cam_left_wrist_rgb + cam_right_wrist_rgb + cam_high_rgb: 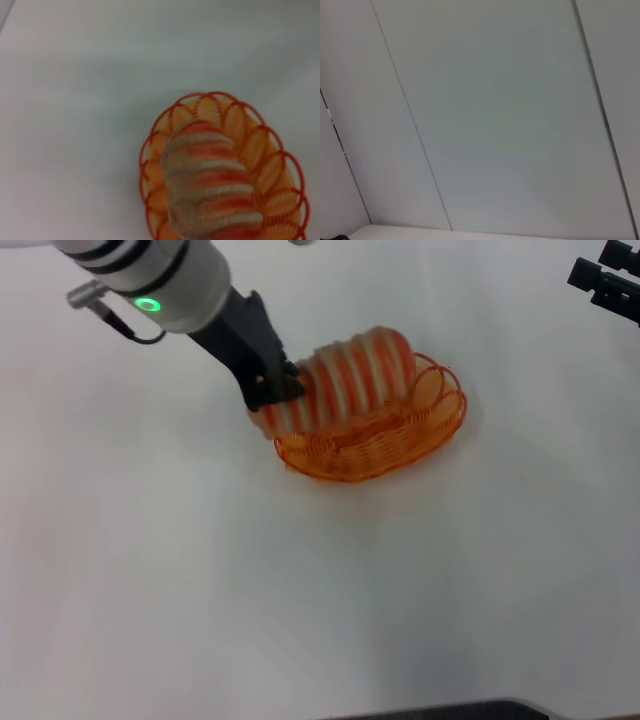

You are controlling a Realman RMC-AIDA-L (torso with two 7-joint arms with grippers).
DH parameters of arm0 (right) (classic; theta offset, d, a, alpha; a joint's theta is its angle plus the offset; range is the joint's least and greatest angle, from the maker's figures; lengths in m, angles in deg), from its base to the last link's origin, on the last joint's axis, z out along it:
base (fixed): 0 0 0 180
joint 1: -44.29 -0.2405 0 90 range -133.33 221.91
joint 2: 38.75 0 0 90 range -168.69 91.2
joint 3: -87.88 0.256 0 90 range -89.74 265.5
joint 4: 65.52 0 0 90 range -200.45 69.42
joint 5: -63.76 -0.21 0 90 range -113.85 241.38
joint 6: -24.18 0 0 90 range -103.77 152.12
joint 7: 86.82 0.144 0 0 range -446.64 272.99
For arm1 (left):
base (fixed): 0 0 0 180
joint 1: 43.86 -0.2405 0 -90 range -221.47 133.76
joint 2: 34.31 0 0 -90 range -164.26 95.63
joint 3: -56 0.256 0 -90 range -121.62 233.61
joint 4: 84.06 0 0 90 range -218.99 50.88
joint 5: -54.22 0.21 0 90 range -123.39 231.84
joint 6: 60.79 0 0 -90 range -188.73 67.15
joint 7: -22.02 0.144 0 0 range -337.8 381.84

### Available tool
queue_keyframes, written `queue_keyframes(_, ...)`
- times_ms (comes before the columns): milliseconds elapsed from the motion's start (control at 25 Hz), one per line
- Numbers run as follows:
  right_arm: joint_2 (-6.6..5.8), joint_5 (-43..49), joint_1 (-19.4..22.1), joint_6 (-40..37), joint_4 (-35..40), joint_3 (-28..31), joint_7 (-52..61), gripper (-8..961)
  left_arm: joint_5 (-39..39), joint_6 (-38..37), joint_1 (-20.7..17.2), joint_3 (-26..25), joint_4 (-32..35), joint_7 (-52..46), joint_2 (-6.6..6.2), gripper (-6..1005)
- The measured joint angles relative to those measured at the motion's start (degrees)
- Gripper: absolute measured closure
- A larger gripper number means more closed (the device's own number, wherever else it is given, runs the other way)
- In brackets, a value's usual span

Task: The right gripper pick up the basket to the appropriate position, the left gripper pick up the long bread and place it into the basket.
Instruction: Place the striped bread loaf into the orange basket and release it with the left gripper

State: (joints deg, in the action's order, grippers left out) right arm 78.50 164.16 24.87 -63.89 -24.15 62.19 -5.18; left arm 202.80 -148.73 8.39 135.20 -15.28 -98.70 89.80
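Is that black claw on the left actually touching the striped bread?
Touching. In the head view the left gripper has its fingers pressed against the near end of the long bread, which is held tilted above the orange basket.

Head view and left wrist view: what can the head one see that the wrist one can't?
Only the head view shows the left tool gripping the end of the long bread, and the right tool parked away at the top corner. Only the left wrist view looks straight down into the basket, showing the rim looping around the bread's far end. Both show the long bread over the orange basket on the white table.
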Motion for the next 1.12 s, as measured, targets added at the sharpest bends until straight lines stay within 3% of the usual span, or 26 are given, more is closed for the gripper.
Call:
queue_keyframes(960, 0.0, 0.8, -0.6, 0.7, -0.3, -0.2, 0.0, 218, -5.4, 9.5, 0.0, 5.5, -5.1, -2.7, 0.41, 893)
queue_keyframes(1120, 0.0, 0.8, -0.7, 0.9, -0.3, -0.2, 0.0, 218, -5.1, 11.6, -0.4, 6.1, -5.1, -4.9, 0.34, 771)
